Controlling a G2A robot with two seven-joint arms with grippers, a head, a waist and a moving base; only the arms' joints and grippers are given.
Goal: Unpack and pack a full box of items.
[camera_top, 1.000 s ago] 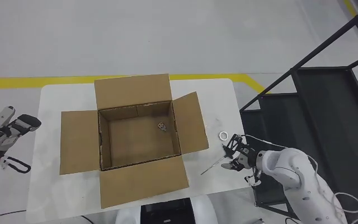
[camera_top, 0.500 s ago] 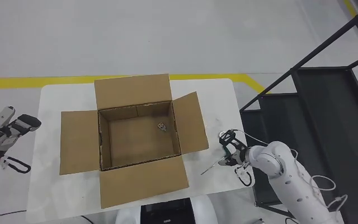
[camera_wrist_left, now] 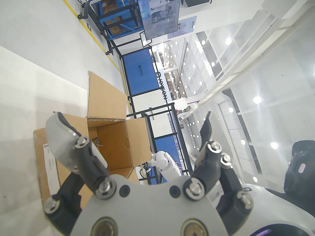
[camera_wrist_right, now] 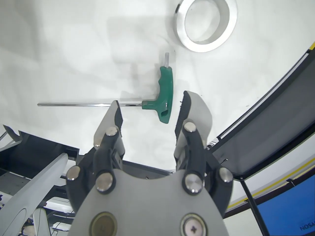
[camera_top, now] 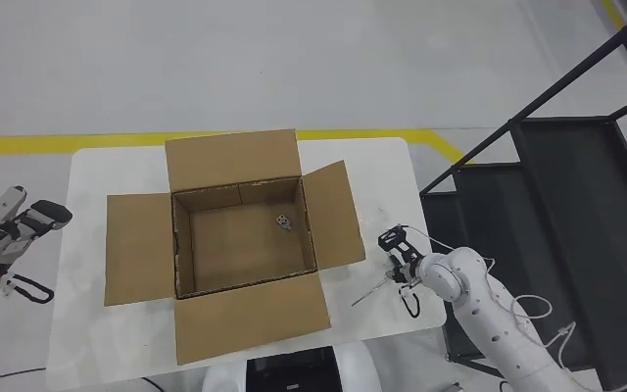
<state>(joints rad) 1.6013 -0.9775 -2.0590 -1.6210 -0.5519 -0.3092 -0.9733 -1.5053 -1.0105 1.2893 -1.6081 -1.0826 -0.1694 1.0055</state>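
An open cardboard box (camera_top: 245, 247) sits mid-table with its flaps spread; a small metal part (camera_top: 282, 221) lies on its floor near the far right corner. To its right, on the white table, lies a green T-handle hex key (camera_wrist_right: 164, 94) with its thin shaft (camera_top: 370, 292) pointing toward the box. Beside it is a silver metal ring (camera_wrist_right: 206, 17). My right gripper (camera_wrist_right: 150, 106) hovers open just above the key, its fingers on either side of where handle meets shaft. At the table's left edge, my left gripper (camera_wrist_left: 133, 124) is open and holds nothing, facing the box (camera_wrist_left: 105, 128).
The table's right edge (camera_top: 416, 245) runs close beside the right gripper (camera_top: 397, 257), with black metal stairs (camera_top: 529, 196) beyond it. The left arm (camera_top: 24, 230) stands off the table's left side. A yellow floor line (camera_top: 98, 143) runs behind the table.
My right gripper has moved in from the table's right edge toward the box, now over the hex key's handle and covering the ring in the top view. The left arm kept still.
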